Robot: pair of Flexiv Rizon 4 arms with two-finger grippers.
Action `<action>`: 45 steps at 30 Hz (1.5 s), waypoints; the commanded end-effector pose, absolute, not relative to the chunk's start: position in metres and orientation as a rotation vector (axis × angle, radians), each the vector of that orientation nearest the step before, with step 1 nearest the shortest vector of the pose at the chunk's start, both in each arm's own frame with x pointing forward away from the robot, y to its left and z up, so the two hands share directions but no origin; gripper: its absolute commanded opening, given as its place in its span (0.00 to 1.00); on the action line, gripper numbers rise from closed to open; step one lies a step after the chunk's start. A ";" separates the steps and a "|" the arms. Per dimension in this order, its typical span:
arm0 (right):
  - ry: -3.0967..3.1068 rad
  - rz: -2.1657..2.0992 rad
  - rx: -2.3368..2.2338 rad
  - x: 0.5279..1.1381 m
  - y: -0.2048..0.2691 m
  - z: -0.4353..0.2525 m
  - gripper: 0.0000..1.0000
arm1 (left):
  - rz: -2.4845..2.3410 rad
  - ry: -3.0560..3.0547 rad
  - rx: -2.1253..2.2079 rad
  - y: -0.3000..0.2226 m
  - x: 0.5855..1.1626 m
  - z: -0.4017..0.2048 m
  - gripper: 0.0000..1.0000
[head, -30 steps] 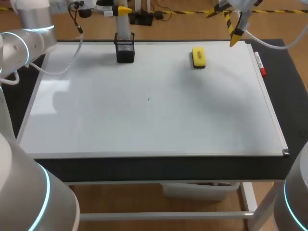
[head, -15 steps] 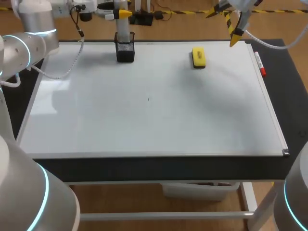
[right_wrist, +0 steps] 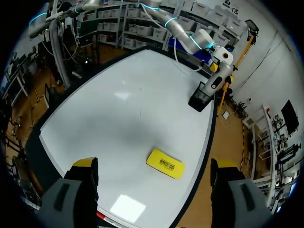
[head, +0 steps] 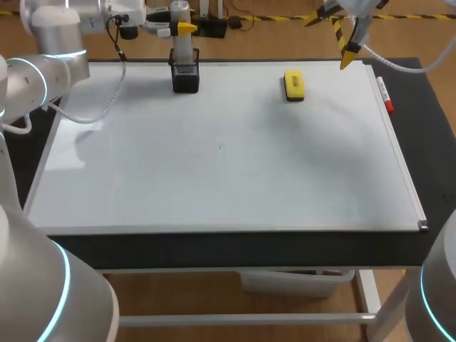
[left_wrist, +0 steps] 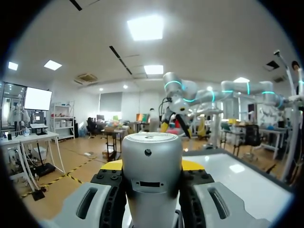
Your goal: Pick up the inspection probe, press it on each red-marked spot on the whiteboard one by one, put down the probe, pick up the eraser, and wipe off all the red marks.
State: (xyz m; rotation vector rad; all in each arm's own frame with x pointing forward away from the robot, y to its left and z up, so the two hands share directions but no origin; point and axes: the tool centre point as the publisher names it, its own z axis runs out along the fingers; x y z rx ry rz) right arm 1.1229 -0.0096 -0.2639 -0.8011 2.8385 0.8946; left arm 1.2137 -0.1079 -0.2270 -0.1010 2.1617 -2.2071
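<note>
Left gripper (head: pixel 179 28) clamped on the probe (left_wrist: pixel 152 161); right gripper (head: pixel 342 44) spread wide and holding nothing.
In the left wrist view the 2 fingers press the grey probe from both sides. In the head view the probe stands upright with its lower end in the black mesh holder (head: pixel 185 77), at the far edge of the whiteboard (head: pixel 214 185). The right gripper hangs above the board's far right corner, its yellow tips well apart. Below and ahead of it, the yellow eraser (head: pixel 293 84) lies flat on the board near the far edge, well right of the holder. A red marker (head: pixel 385 94) lies on the black table (head: pixel 427 142), just beside the board's right rim.
</note>
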 end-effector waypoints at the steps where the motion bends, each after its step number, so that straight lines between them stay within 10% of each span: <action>1: 2.843 0.889 -0.805 1.124 -0.010 -0.263 1.00 | -2.370 2.280 0.237 -0.106 1.222 -0.238 0.00; 33: 2.843 0.889 -0.805 1.124 -0.010 -0.263 1.00 | -2.382 2.321 0.265 -0.106 1.221 -0.267 0.00; 36: 2.843 0.889 -0.805 1.124 -0.010 -0.263 1.00 | -2.384 2.331 0.264 -0.107 1.221 -0.269 0.44; 38: 2.843 0.889 -0.805 1.124 -0.010 -0.263 1.00 | -2.384 2.335 0.263 -0.107 1.221 -0.269 0.51; 40: 2.843 0.889 -0.805 1.124 -0.010 -0.263 1.00 | -2.383 2.339 0.262 -0.108 1.220 -0.269 1.00; 45: 2.843 0.889 -0.805 1.124 -0.010 -0.263 1.00 | -2.374 2.343 0.266 -0.108 1.217 -0.265 1.00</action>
